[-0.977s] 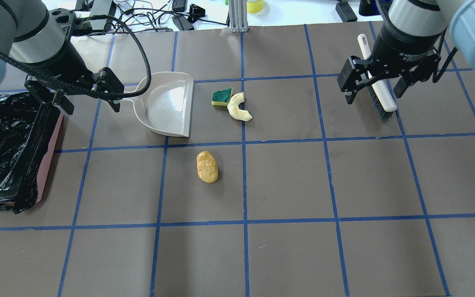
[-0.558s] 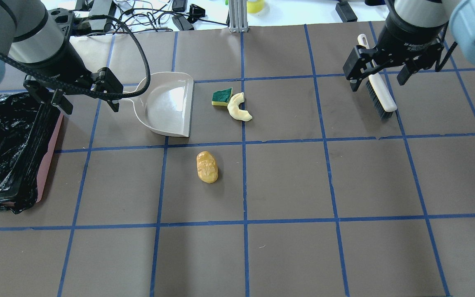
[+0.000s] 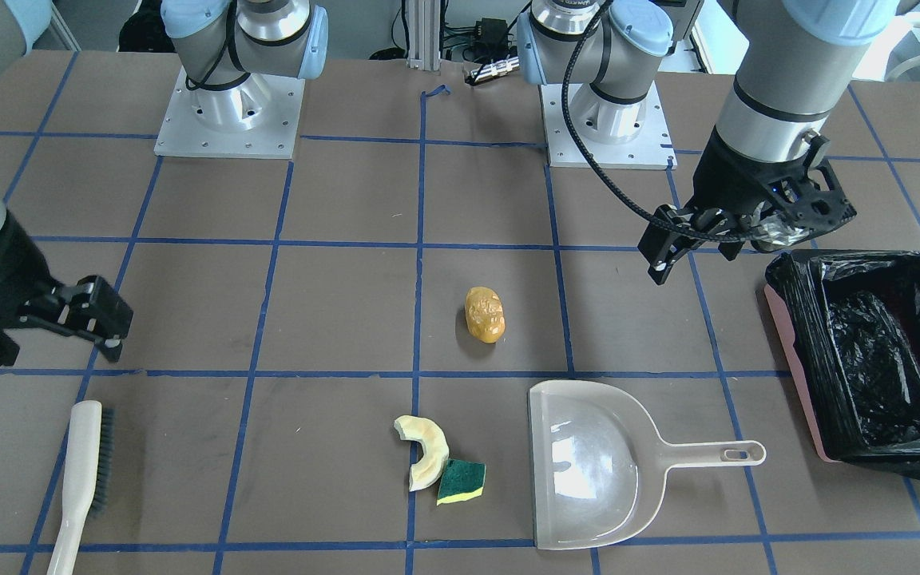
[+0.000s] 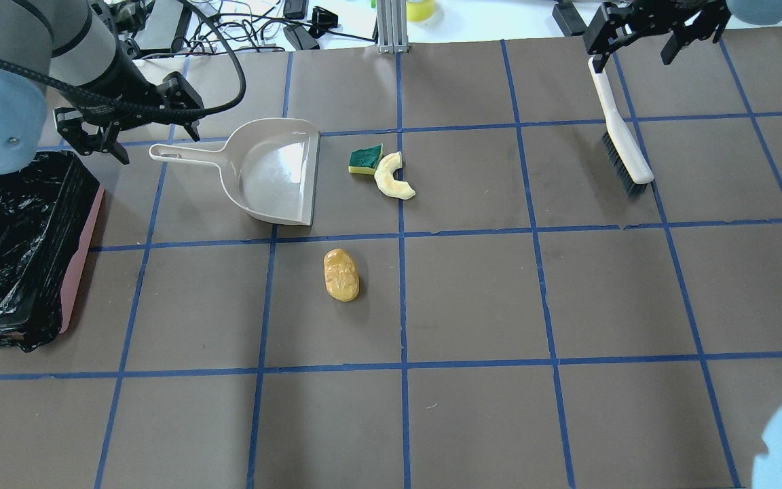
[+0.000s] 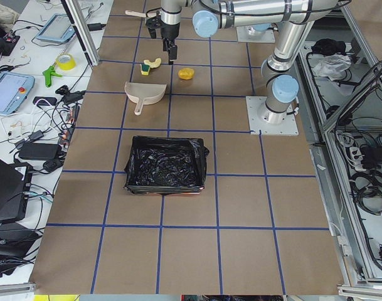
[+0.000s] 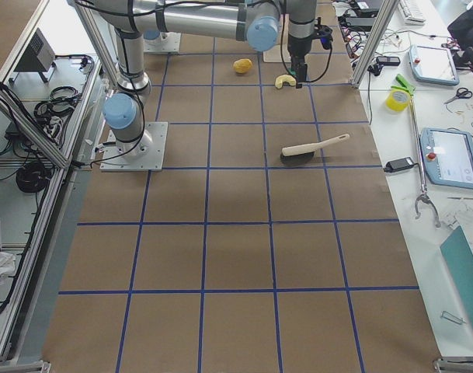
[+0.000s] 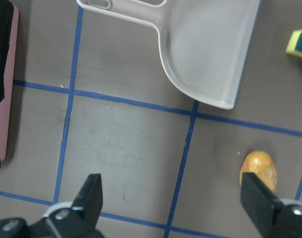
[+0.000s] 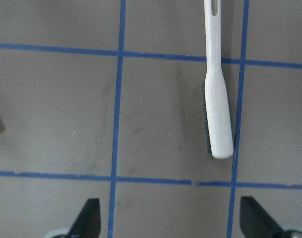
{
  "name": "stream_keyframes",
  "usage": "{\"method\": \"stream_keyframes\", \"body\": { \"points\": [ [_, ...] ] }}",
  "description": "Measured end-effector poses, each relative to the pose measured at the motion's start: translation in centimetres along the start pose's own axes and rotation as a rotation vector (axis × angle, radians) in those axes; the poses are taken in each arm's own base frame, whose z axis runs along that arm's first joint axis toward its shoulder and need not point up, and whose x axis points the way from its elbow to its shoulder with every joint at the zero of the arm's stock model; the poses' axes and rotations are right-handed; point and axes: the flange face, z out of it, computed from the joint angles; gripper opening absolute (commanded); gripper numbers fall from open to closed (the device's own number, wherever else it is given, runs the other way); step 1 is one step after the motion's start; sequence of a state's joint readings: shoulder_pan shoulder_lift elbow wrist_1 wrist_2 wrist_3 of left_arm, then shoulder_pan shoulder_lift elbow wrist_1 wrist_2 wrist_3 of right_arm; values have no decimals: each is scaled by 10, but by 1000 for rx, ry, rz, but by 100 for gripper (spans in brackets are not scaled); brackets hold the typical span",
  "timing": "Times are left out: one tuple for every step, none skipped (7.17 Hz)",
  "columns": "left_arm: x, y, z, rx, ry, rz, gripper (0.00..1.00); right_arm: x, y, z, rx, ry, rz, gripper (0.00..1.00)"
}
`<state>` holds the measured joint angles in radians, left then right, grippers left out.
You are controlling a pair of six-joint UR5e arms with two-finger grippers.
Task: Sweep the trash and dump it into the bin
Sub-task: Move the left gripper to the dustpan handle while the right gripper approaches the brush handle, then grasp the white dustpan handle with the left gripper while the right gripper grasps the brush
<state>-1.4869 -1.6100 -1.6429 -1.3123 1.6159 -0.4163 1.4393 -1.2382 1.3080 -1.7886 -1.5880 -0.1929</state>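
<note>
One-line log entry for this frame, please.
left gripper open, empty | right gripper open, empty | dustpan, brush ungrasped | lump, crescent slice, sponge piece unswept | bin holds no trash

light: bright, even | shadows: soft | glare: dustpan [image 4: 275,170] | focus: sharp

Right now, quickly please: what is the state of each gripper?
Left gripper: open, holding nothing.
Right gripper: open, holding nothing; the hand brush lies apart from it.
</note>
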Motion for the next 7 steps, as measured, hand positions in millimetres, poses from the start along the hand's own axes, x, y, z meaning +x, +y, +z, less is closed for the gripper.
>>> {"method": "stream_keyframes", "body": {
  "points": [
    [1,-2,10,0,-5,-178,100,15,-27,34,25,6,4,100],
    [-3,-4,25,-17,-19,-304,100,27,-47,70,47,13,5,100],
    [-11,-11,41,-38,-38,-446,100,38,-60,104,63,19,-2,100],
    [-17,-21,55,-39,-45,-561,100,45,-69,132,73,23,-15,100],
    [-18,-39,67,1,-17,-624,100,49,-76,158,86,28,-34,100],
    [-13,-59,84,53,24,-660,100,52,-85,180,103,35,-61,100],
    [-7,-77,107,88,54,-699,100,55,-93,197,110,39,-88,100]
  ]
}}
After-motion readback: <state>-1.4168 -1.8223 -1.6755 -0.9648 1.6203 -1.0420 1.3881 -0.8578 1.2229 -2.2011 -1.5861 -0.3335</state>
